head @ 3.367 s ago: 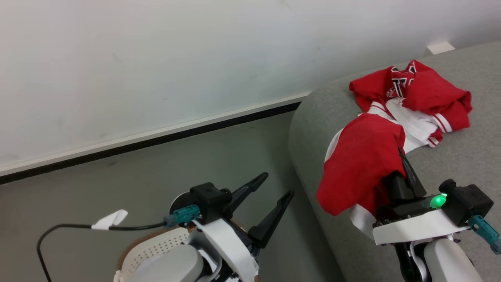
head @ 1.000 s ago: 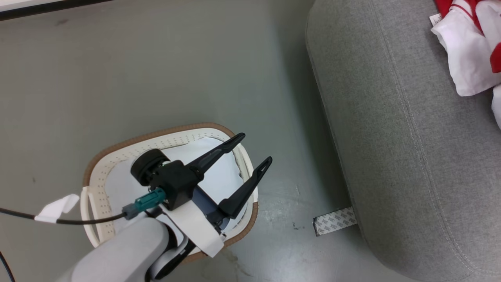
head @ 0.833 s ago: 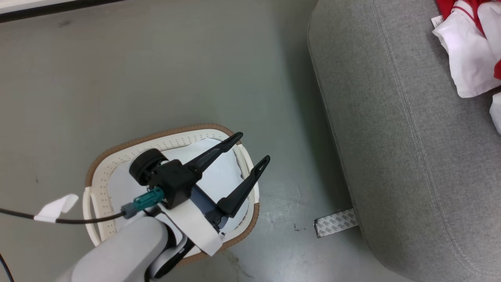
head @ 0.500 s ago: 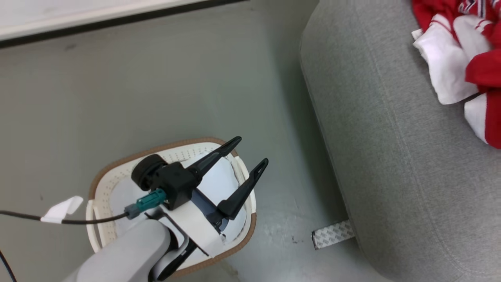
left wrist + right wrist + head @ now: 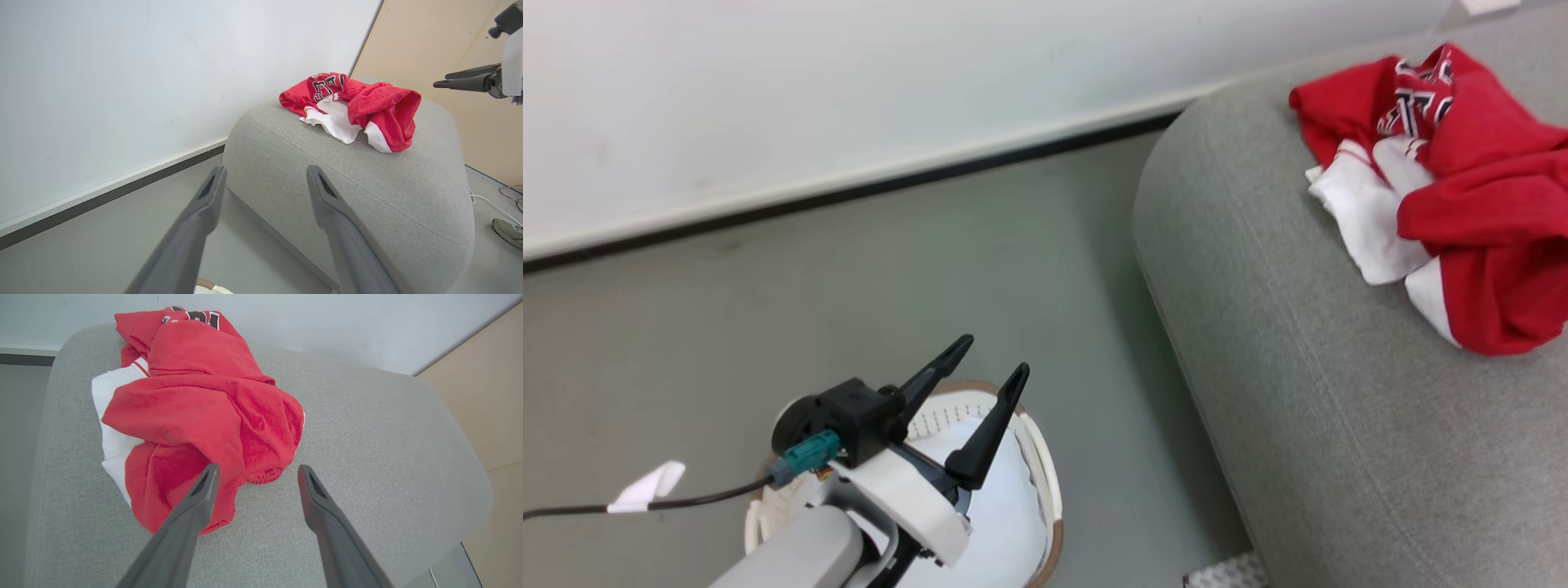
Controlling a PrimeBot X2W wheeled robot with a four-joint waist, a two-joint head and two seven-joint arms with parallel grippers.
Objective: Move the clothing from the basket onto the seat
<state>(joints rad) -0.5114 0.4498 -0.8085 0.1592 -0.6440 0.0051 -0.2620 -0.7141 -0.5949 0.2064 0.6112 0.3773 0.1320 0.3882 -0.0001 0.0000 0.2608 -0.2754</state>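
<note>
Grey floor (image 5: 849, 278) runs beside the seat (image 5: 1298, 392). On it, nearest the robot and clear of the seat's rounded edge, stands the perforated basket (image 5: 1045, 482). Inside I make out a pale cushion (image 5: 1005, 514) and no red cloth, though the arm covers part of it. Over the basket hangs the left gripper (image 5: 994, 357), fingers spread wide with nothing between them. Up on the seat, toward its wall-side end, the jerseys (image 5: 1486, 204) lie in one crumpled heap. The right gripper (image 5: 258, 468) hovers over the seat just short of that heap, likewise spread and empty. Behind the seat rises a white wall (image 5: 849, 82)

The jerseys look light and limp, so I expect they would sag and trail when lifted. A raised fold or bunched ridge seems the best place to pinch, since flat smooth cloth could slip from narrow fingers

The head view gives the basket's inside, while the left wrist view catches a sliver of its rim. That view adds the seat in full, a beige panel (image 5: 429, 41) behind it and a shoe (image 5: 508, 232) on the floor past it. The right wrist view gives the heap's near hem close up
</note>
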